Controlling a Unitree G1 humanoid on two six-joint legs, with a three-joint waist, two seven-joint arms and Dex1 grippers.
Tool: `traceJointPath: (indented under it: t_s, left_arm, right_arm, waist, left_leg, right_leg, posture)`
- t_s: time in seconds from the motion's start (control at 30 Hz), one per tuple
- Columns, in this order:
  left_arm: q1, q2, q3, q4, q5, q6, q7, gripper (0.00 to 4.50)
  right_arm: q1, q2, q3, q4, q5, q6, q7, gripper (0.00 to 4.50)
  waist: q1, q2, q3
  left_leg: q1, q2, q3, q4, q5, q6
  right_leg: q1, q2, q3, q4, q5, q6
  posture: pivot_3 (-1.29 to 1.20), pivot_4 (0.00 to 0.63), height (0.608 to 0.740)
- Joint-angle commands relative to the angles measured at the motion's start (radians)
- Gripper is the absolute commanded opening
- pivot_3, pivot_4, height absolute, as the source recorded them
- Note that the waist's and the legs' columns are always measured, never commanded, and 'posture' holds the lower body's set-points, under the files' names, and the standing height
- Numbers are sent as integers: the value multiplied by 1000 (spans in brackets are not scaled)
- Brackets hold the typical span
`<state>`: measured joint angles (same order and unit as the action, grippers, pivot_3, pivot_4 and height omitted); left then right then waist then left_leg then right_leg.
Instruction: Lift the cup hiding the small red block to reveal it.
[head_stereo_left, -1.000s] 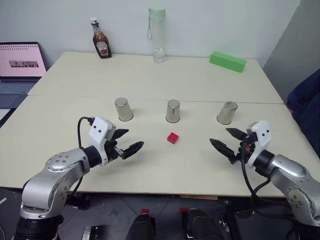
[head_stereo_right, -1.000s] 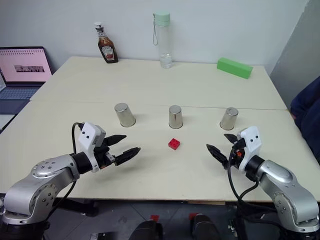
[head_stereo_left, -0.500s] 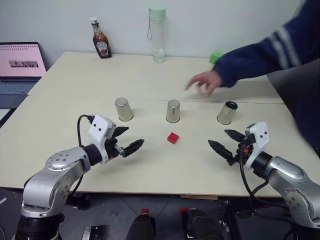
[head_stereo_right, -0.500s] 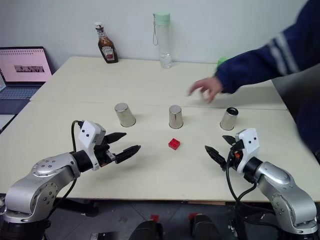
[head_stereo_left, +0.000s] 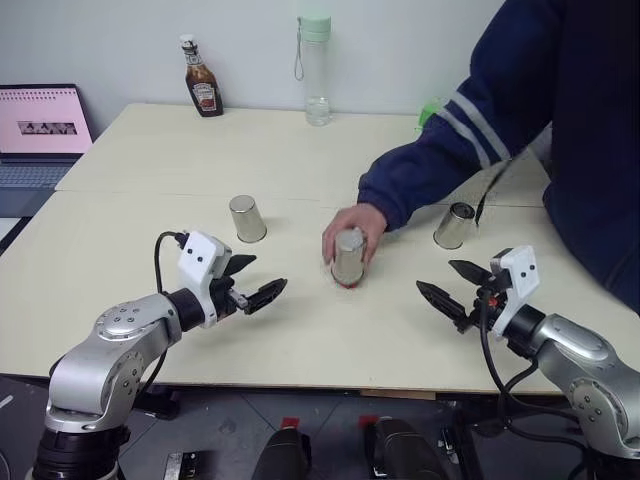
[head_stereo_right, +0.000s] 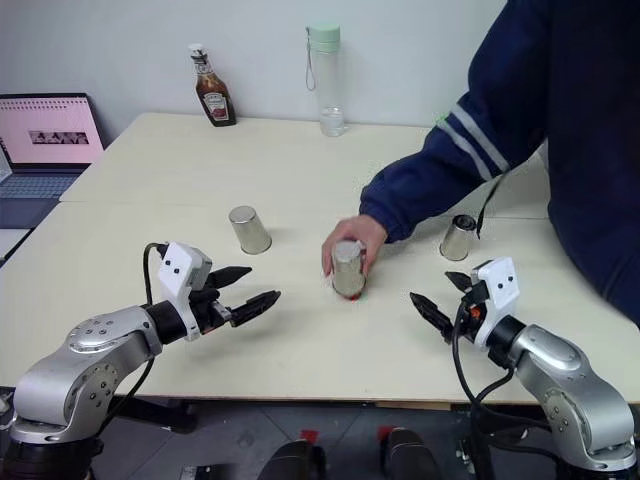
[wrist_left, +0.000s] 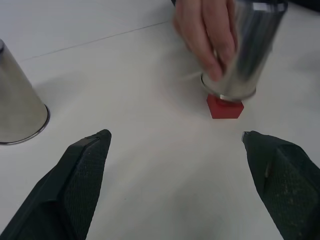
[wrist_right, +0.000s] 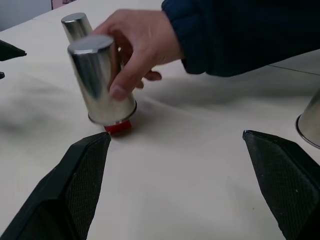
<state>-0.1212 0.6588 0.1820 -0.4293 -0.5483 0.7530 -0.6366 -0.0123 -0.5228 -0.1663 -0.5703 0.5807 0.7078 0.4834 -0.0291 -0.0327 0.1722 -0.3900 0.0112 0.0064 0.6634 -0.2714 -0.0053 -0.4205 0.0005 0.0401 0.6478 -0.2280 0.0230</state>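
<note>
A person's hand (head_stereo_left: 352, 224) grips the middle steel cup (head_stereo_left: 348, 256) and holds it tilted over the small red block (wrist_left: 225, 107), which still peeks out under its rim (wrist_right: 117, 127). Two more cups that look alike stand upside down on the table, one at the left (head_stereo_left: 247, 218) and one at the right (head_stereo_left: 454, 225). My left gripper (head_stereo_left: 270, 272) hovers open left of the held cup, with nothing between its fingers. My right gripper (head_stereo_left: 436, 275) hovers open to the right of that cup, near the right cup, also with nothing in it.
The person's blue sleeve (head_stereo_left: 470, 120) reaches across the right half of the table. A ketchup bottle (head_stereo_left: 203, 90) and a clear water bottle (head_stereo_left: 315, 70) stand at the far edge. A laptop (head_stereo_left: 40, 125) sits at the far left. A green block (head_stereo_left: 429, 112) peeks out behind the sleeve.
A person's arm came in from the right, took the middle cup and brought it toward me over the red block. Both grippers stayed in place and open.
</note>
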Motion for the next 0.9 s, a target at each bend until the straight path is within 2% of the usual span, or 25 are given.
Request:
traceJointPath:
  t_s: [0.03, 0.9]
  left_arm:
    - [-6, 7, 6, -29, -16, -12, -14, 4464]
    - [-27, 16, -9, 1, 23, -38, -27, 4464]
  right_arm:
    - [-3, -11, -27, -12, 9, -28, 15, 4500]
    - [6, -1, -10, -17, -3, -49, 4, 4500]
  waist:
    - [0, 0, 0]
    - [0, 0, 0]
  left_leg:
    - [0, 0, 0, 0, 0, 0]
    - [0, 0, 0, 0, 0, 0]
  right_leg:
    - [0, 0, 0, 0, 0, 0]
    - [0, 0, 0, 0, 0, 0]
  posture:
    - [0, 150, 740]
    - [0, 150, 740]
